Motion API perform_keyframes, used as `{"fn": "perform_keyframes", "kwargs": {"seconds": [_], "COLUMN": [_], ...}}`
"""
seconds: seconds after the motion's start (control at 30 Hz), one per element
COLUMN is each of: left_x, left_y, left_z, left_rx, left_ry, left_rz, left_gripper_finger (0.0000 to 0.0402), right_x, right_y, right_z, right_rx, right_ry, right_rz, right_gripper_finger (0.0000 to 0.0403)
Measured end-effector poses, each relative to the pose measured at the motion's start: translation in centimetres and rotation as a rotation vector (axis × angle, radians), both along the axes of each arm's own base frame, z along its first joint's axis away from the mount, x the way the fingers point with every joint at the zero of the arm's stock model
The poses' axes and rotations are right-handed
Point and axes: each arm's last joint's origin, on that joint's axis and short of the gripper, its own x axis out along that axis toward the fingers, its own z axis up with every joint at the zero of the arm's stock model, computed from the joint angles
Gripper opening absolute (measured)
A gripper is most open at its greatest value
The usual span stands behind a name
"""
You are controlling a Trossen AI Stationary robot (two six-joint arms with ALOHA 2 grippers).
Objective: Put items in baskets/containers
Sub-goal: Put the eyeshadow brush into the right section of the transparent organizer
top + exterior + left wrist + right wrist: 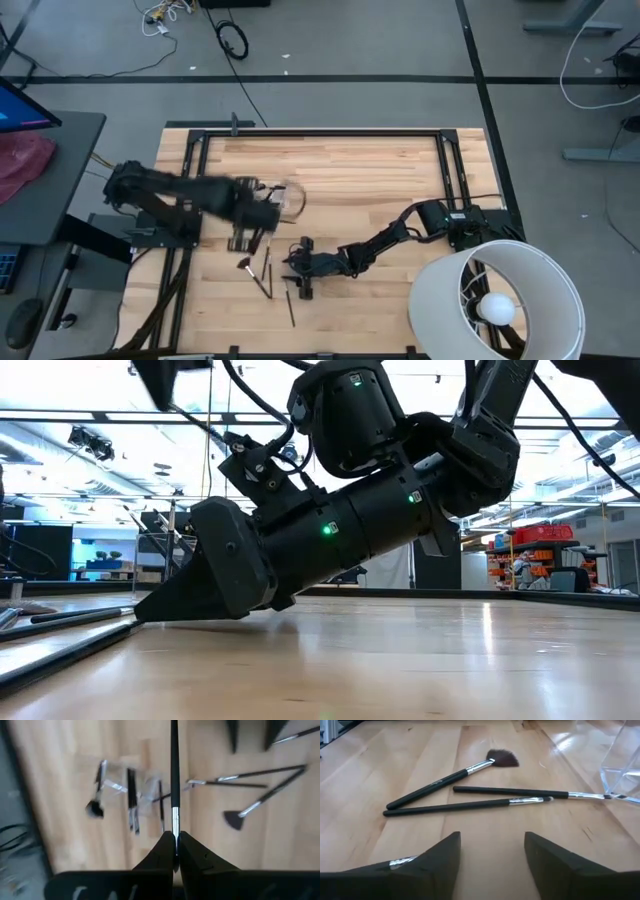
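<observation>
My left gripper [175,836] hangs high over the table's left half [243,240], shut on a thin dark brush [174,775]. Beyond it stands the clear container [131,790] [288,198] with several brushes inside. On the wood near it lie a fan brush [496,758] [235,818] and two thin brushes [470,806] [520,793]. My right gripper [492,855] [295,268] rests low at the table's middle, open, pointing at these brushes with nothing between its fingers. Another brush [291,306] lies nearer the front edge. My left gripper pinches the brush between its two fingertips, right beside the silver ferrule [175,820]; the bristle end is hidden between the fingers. The fingers point steeply down and lie along the brush. Its dark handle runs on beyond the tips, out of the picture.
A big white lamp shade [495,300] stands at the near right corner. Black frame rails [320,130] edge the table. Bare wood [380,170] lies in the far middle and right. Brush handles [60,616] lie on the wood in front of my right gripper's tip [140,615].
</observation>
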Motion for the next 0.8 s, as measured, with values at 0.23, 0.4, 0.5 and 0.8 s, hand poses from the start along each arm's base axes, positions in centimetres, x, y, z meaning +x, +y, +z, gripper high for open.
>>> {"fn": "perform_keyframes", "kwargs": {"seconds": [0.23,0.4,0.5,0.8], "left_x": [1.9,1.7,1.3,0.6], "left_y": [5.4,6.4,6.3,4.9], "left_z": [-3.1,-5.8,-5.8,-5.1], "left_rx": [-0.062,-0.099,-0.094,-0.113], "left_ry": [0.167,0.28,0.281,0.24], "left_rz": [0.115,0.146,0.153,0.15], "left_gripper_finger": [0.0009,0.001,0.0012,0.0011], "right_x": [0.0,-0.1,-0.1,0.0], "right_y": [0.0,0.0,0.0,-0.1], "right_z": [-0.1,-0.2,-0.2,-0.1], "right_rx": [-0.007,0.019,0.033,0.034], "right_ry": [0.005,0.014,0.017,0.011], "right_rz": [0.0,-0.008,-0.011,-0.011], "right_gripper_finger": [0.0228,0.0228,0.0228,0.0229]}}
